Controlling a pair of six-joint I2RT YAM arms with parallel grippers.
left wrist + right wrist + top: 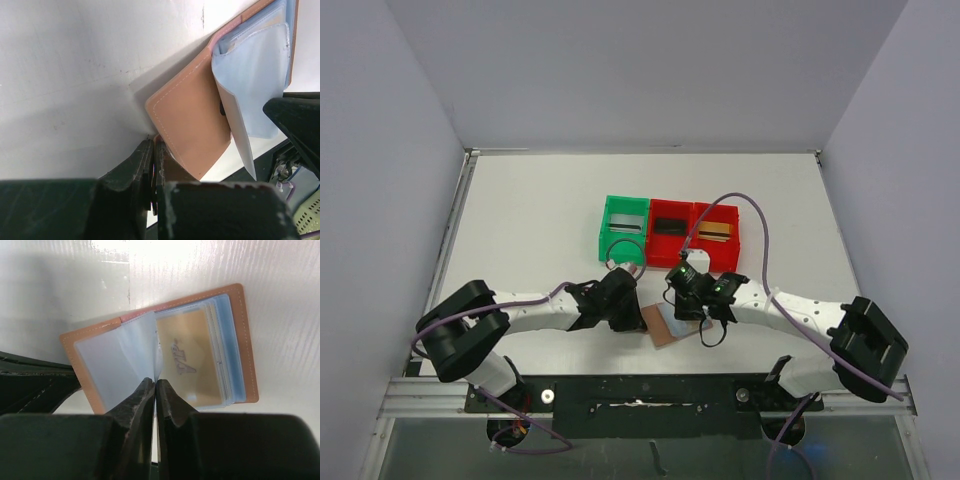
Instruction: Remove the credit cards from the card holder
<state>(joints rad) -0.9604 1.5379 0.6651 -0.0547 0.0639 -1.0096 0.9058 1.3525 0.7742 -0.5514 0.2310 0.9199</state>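
Card holder (668, 325) open on tabletop (540, 220)!
Clamped at leather edge by left pincer (153, 155), met at clear sleeve (115, 360) by tight-closed right pincer (155, 390).

Three small plastic bins in one row, touching side by side, just beyond both grippers. Green bin (605, 236) sits beyond left gripper (642, 316). Middle red bin (668, 251) is beyond gap between the two. Second red bin (733, 236) is beyond right gripper (684, 317), near wall partly covered by it. White table (525, 235) under all, reaching well out to both sides of grippers. Grey walls (650, 70) on three sides. Metal rail (430, 398) along near edge, behind grippers.
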